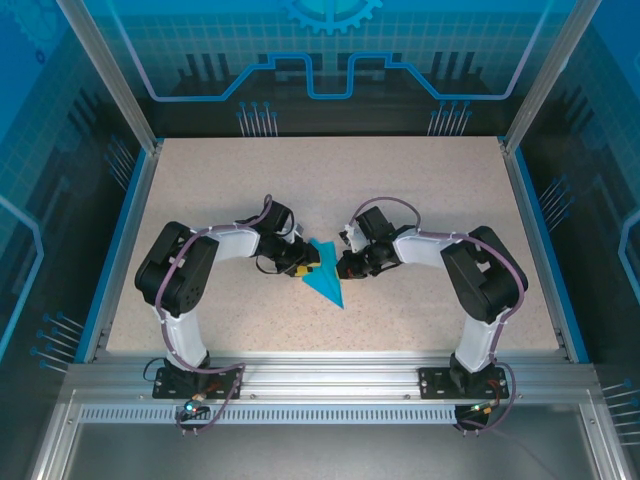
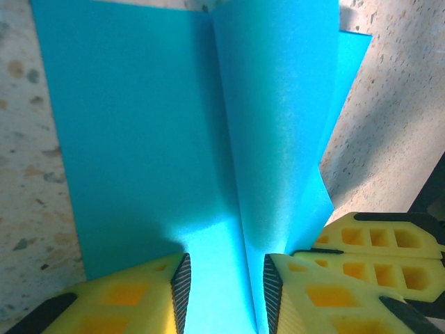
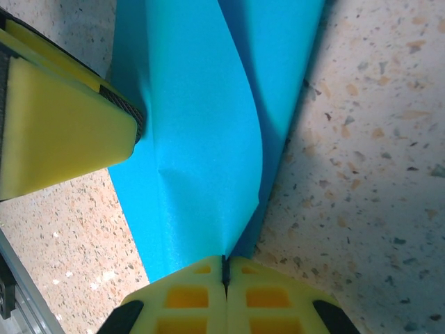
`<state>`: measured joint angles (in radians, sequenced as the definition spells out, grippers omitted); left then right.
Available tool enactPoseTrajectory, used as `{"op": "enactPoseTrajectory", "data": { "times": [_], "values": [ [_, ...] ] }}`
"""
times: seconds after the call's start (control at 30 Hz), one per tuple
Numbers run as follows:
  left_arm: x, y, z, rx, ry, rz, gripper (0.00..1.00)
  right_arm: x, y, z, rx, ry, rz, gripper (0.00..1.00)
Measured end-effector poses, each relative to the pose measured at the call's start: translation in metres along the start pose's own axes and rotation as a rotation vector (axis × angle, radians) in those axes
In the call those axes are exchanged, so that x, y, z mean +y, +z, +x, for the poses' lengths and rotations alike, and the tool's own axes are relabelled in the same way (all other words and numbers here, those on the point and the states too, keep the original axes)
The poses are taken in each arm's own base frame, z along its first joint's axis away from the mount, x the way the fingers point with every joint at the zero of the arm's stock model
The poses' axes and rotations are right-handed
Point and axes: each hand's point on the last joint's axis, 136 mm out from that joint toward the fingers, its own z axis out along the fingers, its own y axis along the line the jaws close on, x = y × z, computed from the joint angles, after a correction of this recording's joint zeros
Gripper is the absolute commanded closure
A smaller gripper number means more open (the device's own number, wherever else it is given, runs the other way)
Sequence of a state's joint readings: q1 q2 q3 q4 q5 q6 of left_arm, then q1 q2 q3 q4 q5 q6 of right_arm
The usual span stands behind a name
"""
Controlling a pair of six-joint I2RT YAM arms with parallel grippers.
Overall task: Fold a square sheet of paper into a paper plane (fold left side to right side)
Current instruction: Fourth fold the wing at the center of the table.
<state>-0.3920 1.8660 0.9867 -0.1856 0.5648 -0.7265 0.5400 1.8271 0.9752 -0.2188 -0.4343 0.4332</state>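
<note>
The teal-blue sheet of paper point(image 1: 325, 283) lies at the table's middle, folded into a slim pointed shape whose tip aims at the near edge. My left gripper point(image 1: 303, 262) reaches it from the left. In the left wrist view the left gripper point(image 2: 224, 285) stands open, its pads either side of a raised flap of the paper point(image 2: 153, 125), with a crease running up the middle. My right gripper point(image 3: 224, 268) is shut on the edge of that lifted flap point(image 3: 201, 139), which curves up off the layer beneath. A left finger point(image 3: 62, 132) is at the paper's left edge.
The speckled beige table point(image 1: 420, 190) is framed by blue rails and aluminium posts, with glass walls behind. Both arm bases are bolted to the metal rail at the near edge. The right gripper's yellow fingers point(image 2: 379, 240) show at the right of the left wrist view.
</note>
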Motion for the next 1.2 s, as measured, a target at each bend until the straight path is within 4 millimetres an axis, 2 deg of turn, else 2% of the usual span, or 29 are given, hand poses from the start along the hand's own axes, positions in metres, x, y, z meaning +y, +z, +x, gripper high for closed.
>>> {"op": "enactPoseTrajectory", "data": {
  "times": [0.8,1.2],
  "values": [
    [0.0006,-0.0006,0.0005,0.003,-0.005,-0.007,0.63,0.0016,0.001,-0.005,-0.001,-0.009,0.0,1.0],
    [0.0008,-0.0007,0.0007,0.004,-0.003,-0.009,0.63,-0.0021,0.0097,-0.0013,0.037,-0.001,0.015,1.0]
  ]
}}
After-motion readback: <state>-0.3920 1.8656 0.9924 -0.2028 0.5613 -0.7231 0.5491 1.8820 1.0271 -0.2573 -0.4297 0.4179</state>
